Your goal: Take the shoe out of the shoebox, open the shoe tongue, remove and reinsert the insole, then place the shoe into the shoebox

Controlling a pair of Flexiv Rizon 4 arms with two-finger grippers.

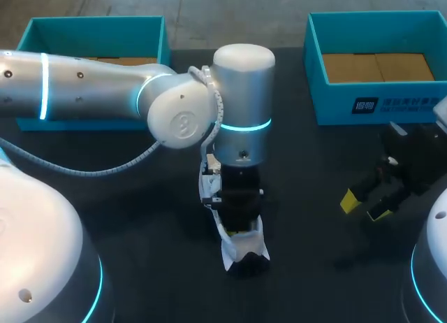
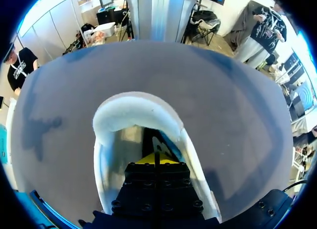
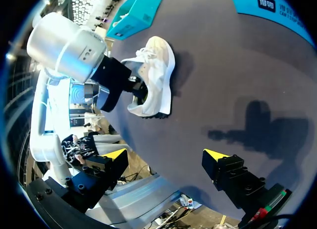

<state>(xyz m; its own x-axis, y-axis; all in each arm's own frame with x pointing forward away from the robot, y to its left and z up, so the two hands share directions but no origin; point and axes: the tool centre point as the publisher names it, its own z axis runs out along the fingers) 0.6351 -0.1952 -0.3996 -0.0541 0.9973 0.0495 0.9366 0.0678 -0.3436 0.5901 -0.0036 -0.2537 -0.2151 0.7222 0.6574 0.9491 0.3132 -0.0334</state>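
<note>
On the dark table [image 1: 140,218], the left arm [image 1: 84,85] reaches in to the middle and points steeply down. Two blue shoeboxes stand beyond both grippers, one [image 1: 98,19] on the left arm's side, the other [image 1: 335,99] on the right arm's side; both are well apart from the shoe.

Shoe [image 1: 230,253]: white, out of the box, on the table directly under the left gripper [image 2: 156,159], whose fingers are down inside the shoe's opening. The heel collar curves around just ahead of them.

Left gripper: fingers pressed together, with a single yellow tip showing. A black piece with a white mark, probably the insole [image 2: 168,142], lies just beside and under the tip.

Right gripper [image 3: 166,154]: jaws wide apart, holding nothing, well off to the side of the shoe.

Step, as judged: the insole stage, either lifting it out or seating it back. Next move, if removal: a steady pull up along the shoe. The shoe has no second hold, so it may ride up with the insole, and the right gripper would have to pin it.

Not resolved:
- Whether the insole edge is actually pinched between the left fingers.
- Tongue and laces, covered by the left wrist from above.
- Box contents, beyond brown bottoms.
</note>
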